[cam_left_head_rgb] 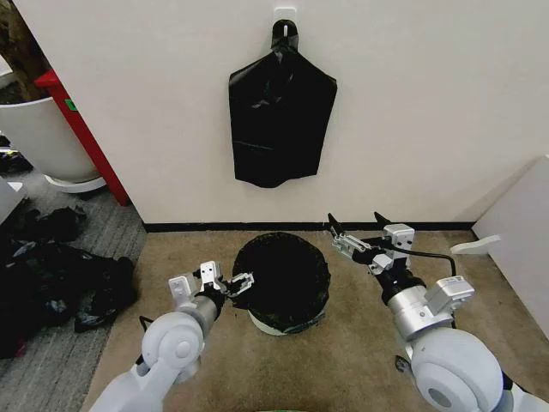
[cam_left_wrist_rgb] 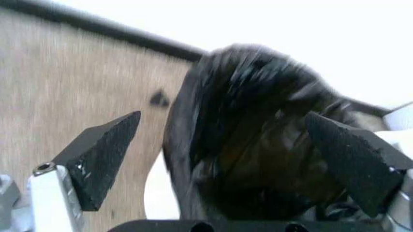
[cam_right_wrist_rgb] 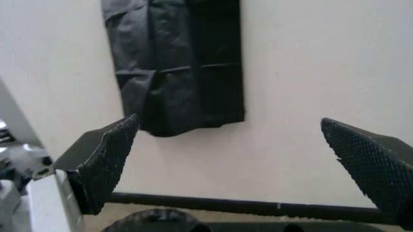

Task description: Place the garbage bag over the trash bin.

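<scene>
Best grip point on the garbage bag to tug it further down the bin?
Probably the folded-over film at the rim of the garbage bag, pinched from outside on the left gripper side. The bag already drapes the trash bin mouth, so the rim fold is the loose edge within reach.

A plain indoor room, more like a test corner than a home: a bare white wall with a dark baseboard, a tan carpet meeting grey flooring on the left. A black bag hangs from a wall hook. Dark bags lie heaped on the floor (beside a large white tub and a red frame).
</scene>
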You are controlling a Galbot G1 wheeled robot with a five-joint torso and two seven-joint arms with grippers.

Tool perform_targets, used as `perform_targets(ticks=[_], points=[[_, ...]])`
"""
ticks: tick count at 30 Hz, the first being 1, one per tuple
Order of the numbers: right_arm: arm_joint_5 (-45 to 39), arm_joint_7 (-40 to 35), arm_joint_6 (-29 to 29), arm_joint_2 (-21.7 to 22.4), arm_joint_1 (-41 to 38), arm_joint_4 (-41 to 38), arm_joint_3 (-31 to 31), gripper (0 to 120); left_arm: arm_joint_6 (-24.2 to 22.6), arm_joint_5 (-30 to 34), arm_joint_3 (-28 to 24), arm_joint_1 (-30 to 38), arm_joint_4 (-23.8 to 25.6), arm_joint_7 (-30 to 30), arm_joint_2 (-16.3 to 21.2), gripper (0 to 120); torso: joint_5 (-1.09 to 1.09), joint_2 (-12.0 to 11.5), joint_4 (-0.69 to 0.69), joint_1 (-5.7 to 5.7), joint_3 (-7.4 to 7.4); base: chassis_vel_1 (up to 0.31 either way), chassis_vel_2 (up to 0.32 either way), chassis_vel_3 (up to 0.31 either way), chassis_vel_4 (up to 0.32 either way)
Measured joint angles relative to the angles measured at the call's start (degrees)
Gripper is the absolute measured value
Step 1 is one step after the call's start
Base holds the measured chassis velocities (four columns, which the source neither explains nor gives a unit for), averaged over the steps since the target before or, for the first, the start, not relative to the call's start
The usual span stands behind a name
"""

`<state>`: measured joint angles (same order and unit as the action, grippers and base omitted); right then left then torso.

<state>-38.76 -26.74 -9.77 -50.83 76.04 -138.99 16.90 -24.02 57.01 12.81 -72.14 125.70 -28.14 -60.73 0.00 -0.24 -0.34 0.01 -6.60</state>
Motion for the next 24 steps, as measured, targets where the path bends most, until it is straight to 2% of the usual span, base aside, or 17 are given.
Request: perform_targets(ticks=[1,2,4,6,8,9,12,15,16,20,23,24], points=[[0.3,0.0,-0.1,-0.3,0.6,0.0,0.9,100,2.6,-3.1,0.4,-1.0,0.7,2.8,0.9,100,0.0,0.0,0.01,0.0,0.0,0.0,0.0,0.0,0.0],[0.3,0.0,-0.1,-0.3,0.6,0.0,0.9,100,2.6,-3.1,0.4,-1.0,0.7,2.8,0.9,100,0.0,0.0,0.01,0.0,0.0,0.0,0.0,0.0,0.0],[1.7,0.2,-0.2,-1.3,2.7,0.1,3.3,100,8.5,-11.6,1.5,-3.1,1.7,9.5,2.7,100,0.0,0.0,0.0,0.0,0.0,0.0,0.0,0.0,0.0],[4.0,1.5,0.0,-2.6,5.5,0.6,5.8,100,12.5,-16.0,4.5,-5.6,3.3,14.8,4.0,100,-0.01,0.0,0.0,0.0,0.0,0.0,0.0,0.0,0.0],[6.1,3.1,1.1,-3.8,8.7,1.1,8.2,100,15.1,-17.4,8.9,-8.1,4.9,19.4,4.5,100,0.01,0.0,0.0,0.0,0.01,0.0,0.0,0.0,0.0],[6.1,3.1,1.1,-3.8,8.7,1.1,8.2,100,15.1,-17.4,8.9,-8.1,4.9,19.4,4.5,100,0.01,0.0,0.0,0.0,0.01,0.0,0.0,0.0,0.0],[8.7,5.6,3.3,-5.7,13.1,2.2,11.5,100,19.9,-20.0,16.0,-11.1,5.5,25.0,4.5,100,-0.01,0.0,0.01,0.0,0.01,0.0,0.0,0.0,0.0],[12.1,9.6,6.7,-8.6,17.4,4.1,14.3,100,24.9,-21.8,23.1,-14.7,4.6,28.5,3.9,100,0.0,0.0,0.0,0.0,0.01,0.0,0.0,0.0,0.0],[12.1,9.6,6.7,-8.6,17.4,4.1,14.3,100,24.9,-21.8,23.1,-14.7,4.6,28.5,3.9,100,0.0,0.0,0.0,0.0,0.01,0.0,0.0,0.0,0.0],[19.4,14.4,12.7,-15.0,22.5,6.8,16.0,100,32.9,-26.5,31.3,-22.1,2.5,34.9,1.1,100,0.01,0.0,0.0,0.0,0.01,0.0,0.0,0.0,0.0],[24.0,16.5,16.1,-20.5,25.1,7.1,16.3,100,38.4,-29.1,33.9,-27.6,2.7,36.3,-2.6,100,-0.01,0.0,0.01,0.0,0.01,0.0,0.0,0.0,0.0],[24.0,16.5,16.1,-20.5,25.1,7.1,16.3,100,38.4,-29.1,33.9,-27.6,2.7,36.3,-2.6,100,-0.01,0.0,0.01,0.0,0.01,0.0,0.0,0.0,0.0]])
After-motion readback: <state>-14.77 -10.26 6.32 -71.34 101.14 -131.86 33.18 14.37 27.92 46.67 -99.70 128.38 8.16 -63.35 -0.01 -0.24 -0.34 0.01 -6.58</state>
